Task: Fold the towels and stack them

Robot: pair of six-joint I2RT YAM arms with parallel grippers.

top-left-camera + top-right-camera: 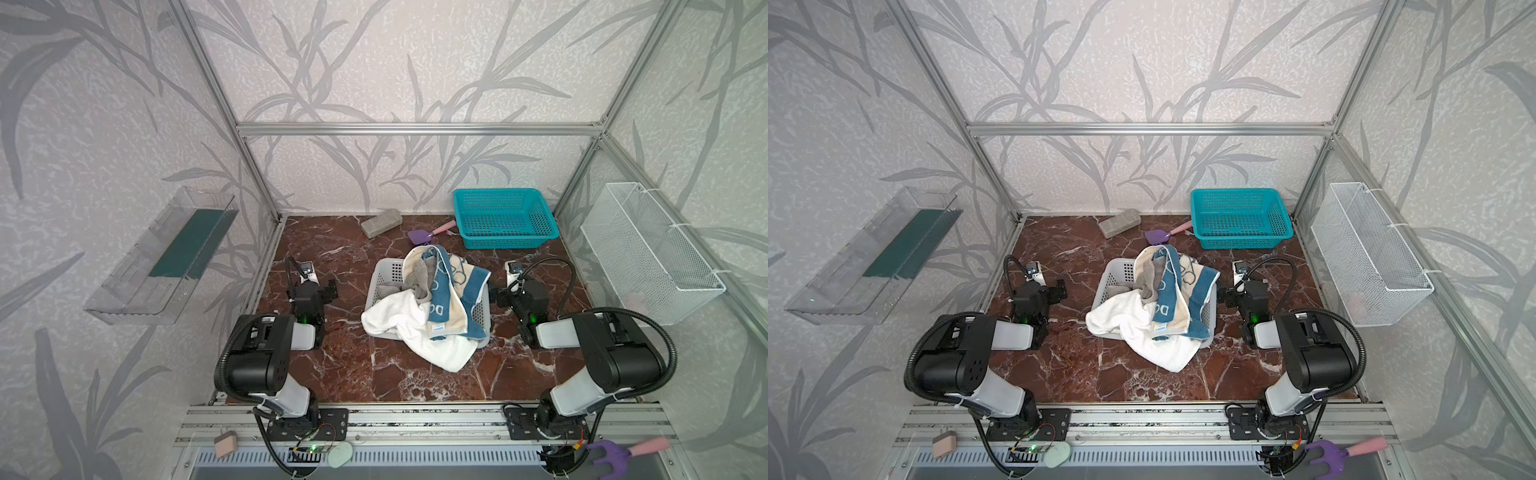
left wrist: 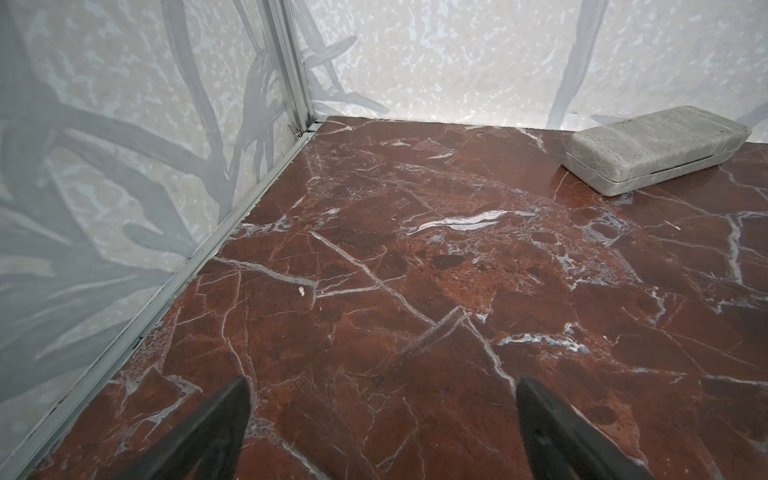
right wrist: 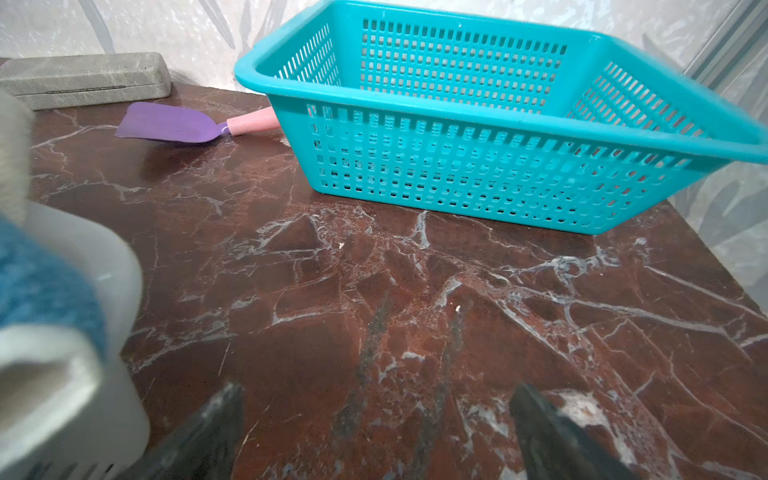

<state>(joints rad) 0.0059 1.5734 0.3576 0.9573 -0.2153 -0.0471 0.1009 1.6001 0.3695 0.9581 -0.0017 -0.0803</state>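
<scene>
View from above of a red-brown marble-patterned counter point(image 1: 340, 374) inside a walled cell, with two robot arms mounted at the near edge.

Nearest, on the front rail, lie one purple toy rake point(image 1: 611, 455), one small pinkish block point(image 1: 225, 443) and one pale oval object point(image 1: 340, 454).

Further in, one arm sits on each side of the counter. The left claw point(image 2: 382, 386) is spread wide over bare counter and holds nothing. The right claw point(image 3: 376, 390) is also spread wide and empty, just beside a grey basket point(image 1: 384, 270).

That grey basket stands mid-counter and holds all three towels in a loose heap:
- The white towel point(image 1: 415, 328) spills over the near rim onto the counter.
- The blue-bordered beige towel point(image 1: 449, 291) is draped across the top and over the right rim.
- The grey towel point(image 1: 422, 278) is bunched between them.

None is folded, none is laid flat, and no stack exists. By the look of it the task has not begun: each towel has to be lifted out, spread, folded and stacked.

Farthest back are one purple toy trowel point(image 1: 419, 236), one grey block point(image 1: 381, 223) and one empty teal basket point(image 1: 507, 241).

On the side walls hang one clear tray point(image 1: 166, 257) on the left and one white wire basket point(image 1: 648, 253) on the right.

In all: three towels, two claws, two counter baskets.
</scene>
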